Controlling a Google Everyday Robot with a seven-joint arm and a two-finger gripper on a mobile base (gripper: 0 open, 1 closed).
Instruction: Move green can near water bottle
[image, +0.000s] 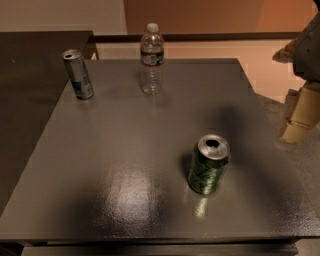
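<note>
The green can (209, 164) stands upright on the grey table (125, 150), right of centre and toward the front, with its silver top opened. The water bottle (151, 59) stands upright near the table's far edge, left of the can and well apart from it. My gripper (300, 117) hangs at the right edge of the view, beyond the table's right side, above the floor and up and to the right of the green can. It holds nothing that I can see.
A taller silver-and-blue can (78, 74) stands at the table's far left corner. A darker table (30, 75) adjoins on the left. The table's right edge drops to a speckled floor (300, 170).
</note>
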